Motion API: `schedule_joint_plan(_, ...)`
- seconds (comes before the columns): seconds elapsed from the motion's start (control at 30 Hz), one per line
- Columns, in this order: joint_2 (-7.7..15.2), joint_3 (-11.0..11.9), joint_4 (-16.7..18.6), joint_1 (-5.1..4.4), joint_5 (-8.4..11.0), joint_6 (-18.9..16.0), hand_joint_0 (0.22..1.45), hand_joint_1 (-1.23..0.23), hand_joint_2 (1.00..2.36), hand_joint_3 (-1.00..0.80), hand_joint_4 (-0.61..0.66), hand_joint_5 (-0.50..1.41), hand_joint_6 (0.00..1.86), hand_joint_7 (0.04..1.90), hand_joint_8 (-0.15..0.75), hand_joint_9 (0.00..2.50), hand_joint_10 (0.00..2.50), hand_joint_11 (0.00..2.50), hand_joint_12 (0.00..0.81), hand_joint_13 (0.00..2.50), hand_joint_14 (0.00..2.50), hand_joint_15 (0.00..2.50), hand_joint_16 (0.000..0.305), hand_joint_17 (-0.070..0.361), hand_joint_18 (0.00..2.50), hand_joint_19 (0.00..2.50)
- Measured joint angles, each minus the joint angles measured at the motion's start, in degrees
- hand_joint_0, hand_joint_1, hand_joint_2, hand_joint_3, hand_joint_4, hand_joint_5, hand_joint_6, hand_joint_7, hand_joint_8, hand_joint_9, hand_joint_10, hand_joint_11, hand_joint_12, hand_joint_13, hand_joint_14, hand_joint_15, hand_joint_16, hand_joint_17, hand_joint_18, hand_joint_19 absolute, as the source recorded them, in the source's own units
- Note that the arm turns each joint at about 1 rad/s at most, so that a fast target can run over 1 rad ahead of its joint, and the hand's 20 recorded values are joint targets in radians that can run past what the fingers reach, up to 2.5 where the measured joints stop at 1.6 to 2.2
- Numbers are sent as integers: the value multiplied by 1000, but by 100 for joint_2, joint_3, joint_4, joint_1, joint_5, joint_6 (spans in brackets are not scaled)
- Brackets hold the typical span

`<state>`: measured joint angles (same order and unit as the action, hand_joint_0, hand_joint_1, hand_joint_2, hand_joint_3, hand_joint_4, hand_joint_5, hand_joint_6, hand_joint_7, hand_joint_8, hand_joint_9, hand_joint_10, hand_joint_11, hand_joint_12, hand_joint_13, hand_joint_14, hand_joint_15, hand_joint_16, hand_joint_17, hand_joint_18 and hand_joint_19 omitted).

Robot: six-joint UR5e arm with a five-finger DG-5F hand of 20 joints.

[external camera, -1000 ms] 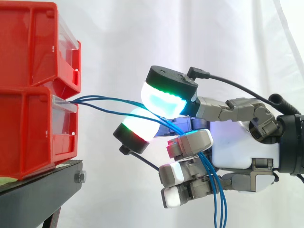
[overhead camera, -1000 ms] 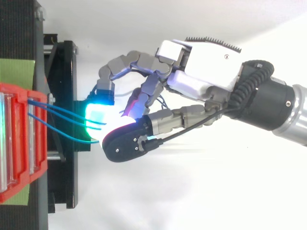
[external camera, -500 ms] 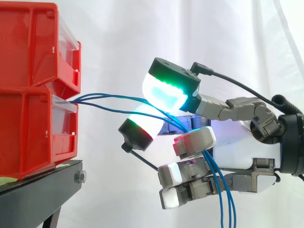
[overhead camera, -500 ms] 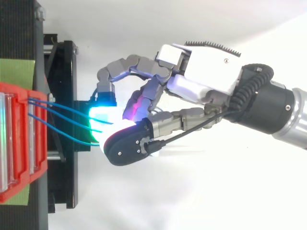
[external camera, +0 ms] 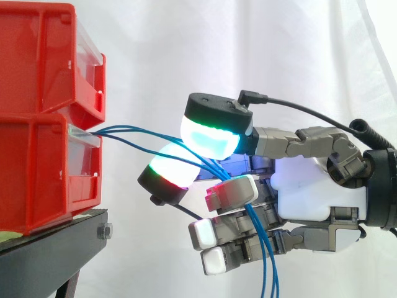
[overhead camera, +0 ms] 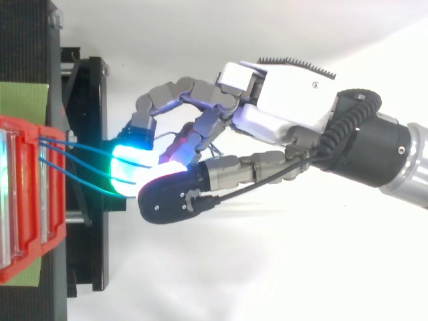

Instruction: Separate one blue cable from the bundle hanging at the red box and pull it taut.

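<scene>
White curtain backs two stacked red plastic bins [external camera: 43, 167] sitting at the hand-facing edge of a black metal stand [external camera: 56, 248]. Thin blue cables [external camera: 133, 131] leave the lower bin's front, pass between the glowing pads [external camera: 208, 133] of the robot hand [external camera: 310, 192], then drop past its lower fingers. The fingers are clenched around these cables.

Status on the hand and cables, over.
Hand shut on blue cables. All strands together, slack from the red bin, none taut. Nothing in the way.
</scene>
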<state>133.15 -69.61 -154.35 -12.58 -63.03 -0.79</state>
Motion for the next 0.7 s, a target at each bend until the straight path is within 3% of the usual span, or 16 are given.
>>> schedule_joint_plan(0.07,0,0,0,0,0,0,719,-857,1014,-289,92,-205,925,817,295,1158,186,1429,382,885,22,709,48,108,707,661)
schedule_joint_plan(0.2,0,0,1,0,1,5,751,-862,1000,-500,69,-184,957,940,307,1218,236,1438,378,931,19,704,46,104,753,653)
schedule_joint_plan(0.37,0,0,1,-1,1,2,673,-843,1000,-500,44,-126,931,1147,316,1375,1,1560,368,969,22,706,44,98,760,672)
schedule_joint_plan(0.47,0,0,1,0,-2,0,609,-799,1000,-500,1,-98,903,1209,308,1435,10,1491,356,1020,21,712,42,95,770,687)
schedule_joint_plan(0.6,0,0,2,0,-9,0,546,-667,1000,-500,-128,-65,850,1151,303,1489,17,1185,351,1046,21,673,42,95,790,677)
schedule_joint_plan(0.7,0,0,-9,9,-14,0,534,-519,1000,-500,-157,-40,761,1146,296,1451,22,912,340,1006,20,583,42,95,778,658)
